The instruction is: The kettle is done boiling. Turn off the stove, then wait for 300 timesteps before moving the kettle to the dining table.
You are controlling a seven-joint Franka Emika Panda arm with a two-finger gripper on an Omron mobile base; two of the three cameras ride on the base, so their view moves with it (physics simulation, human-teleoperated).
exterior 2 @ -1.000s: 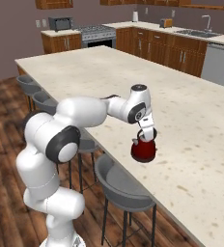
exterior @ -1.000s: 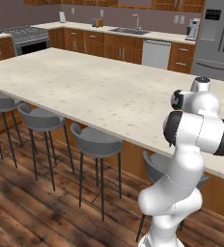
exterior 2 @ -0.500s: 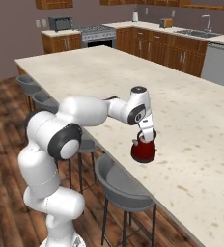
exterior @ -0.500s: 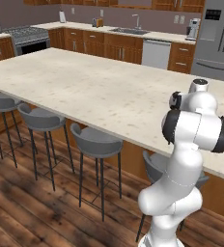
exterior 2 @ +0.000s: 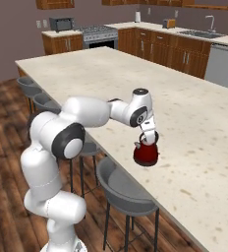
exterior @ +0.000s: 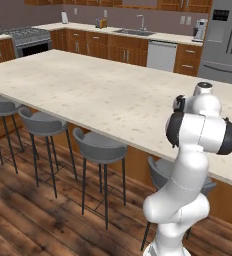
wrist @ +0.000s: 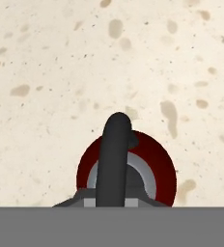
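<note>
You see the red kettle [exterior 2: 146,152] sitting upright near the middle of the right base picture, on the dining table [exterior 2: 194,113] close to its near edge, its dark handle arching up. It looks the same as a second ago. Your arm reaches right and bends down, with the gripper [exterior 2: 149,137] pinching the kettle's handle.

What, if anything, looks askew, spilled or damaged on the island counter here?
Nothing stands out. The red kettle sits upright near the edge of the dining table, the gripper shut on its handle; no spill shows.
</note>
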